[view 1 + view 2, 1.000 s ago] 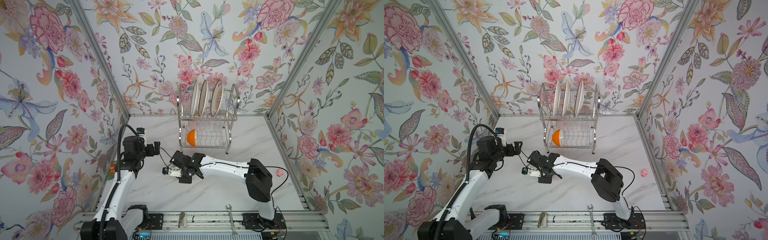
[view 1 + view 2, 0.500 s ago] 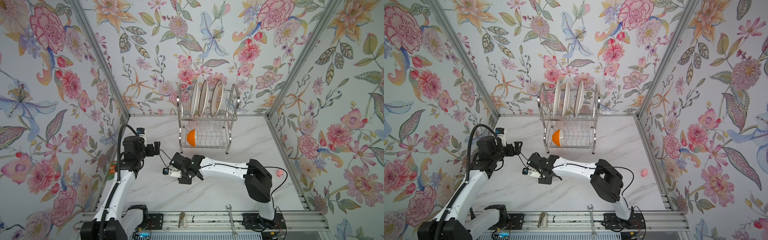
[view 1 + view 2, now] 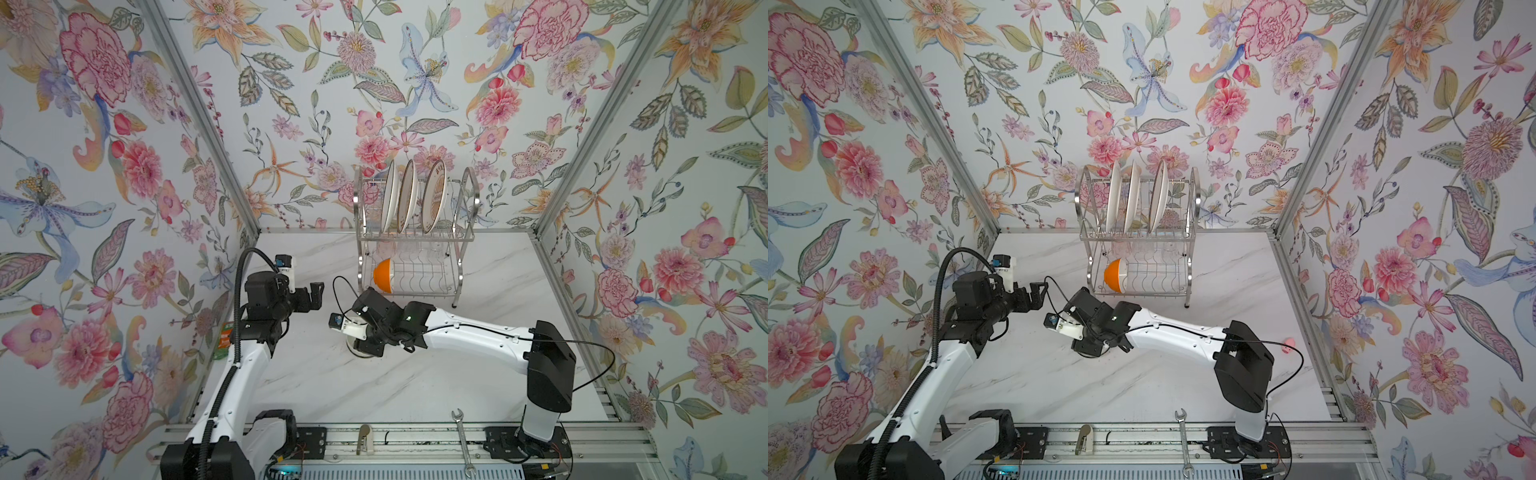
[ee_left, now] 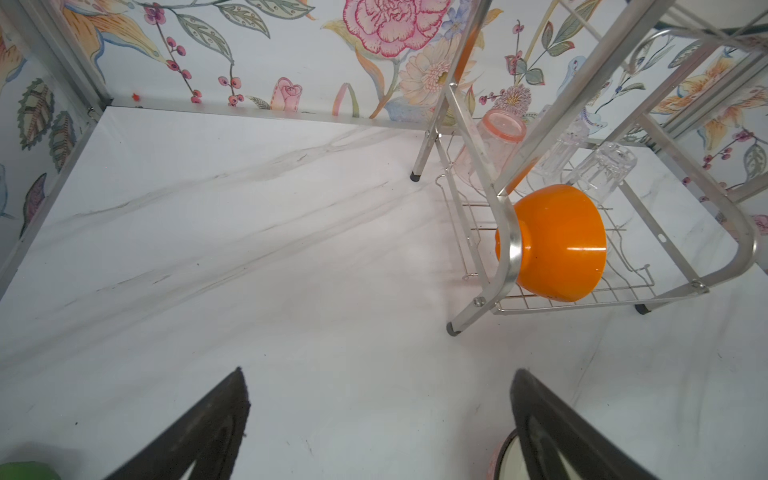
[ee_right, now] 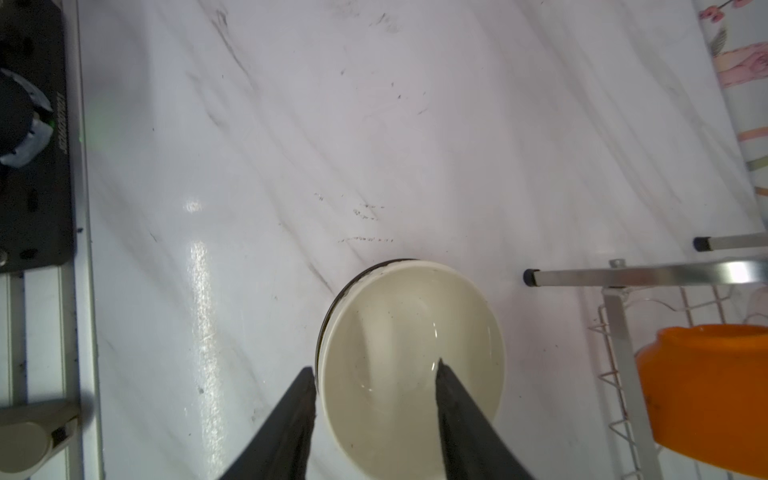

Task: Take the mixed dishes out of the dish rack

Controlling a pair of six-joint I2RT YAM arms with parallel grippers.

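Note:
The dish rack point(image 3: 473, 195) point(image 3: 1194, 195) stands at the back of the table with three white plates point(image 3: 409, 195) point(image 3: 1131, 195) upright on its upper tier. An orange bowl point(image 3: 382, 274) point(image 4: 557, 245) point(image 5: 706, 395) lies on its side on the lower tier, beside a pink tumbler point(image 4: 494, 141) and a clear tumbler point(image 4: 602, 166). A cream bowl point(image 5: 411, 353) point(image 4: 509, 461) sits upright on the table. My right gripper point(image 5: 375, 365) point(image 3: 365, 345) is part open above it, clear of its rim. My left gripper point(image 4: 378, 371) point(image 3: 318, 293) hovers open and empty, left of the rack.
A steel wrench point(image 3: 462, 440) lies on the front rail. A green-orange snack packet point(image 3: 224, 338) sits by the left wall. A small pink object point(image 3: 1287, 347) rests near the right wall. The rack's front feet point(image 4: 453, 328) stand close to both grippers.
My right gripper's jaws have spread apart, letting go of the cream bowl's rim, with the bowl resting on the table. The left arm has not moved.

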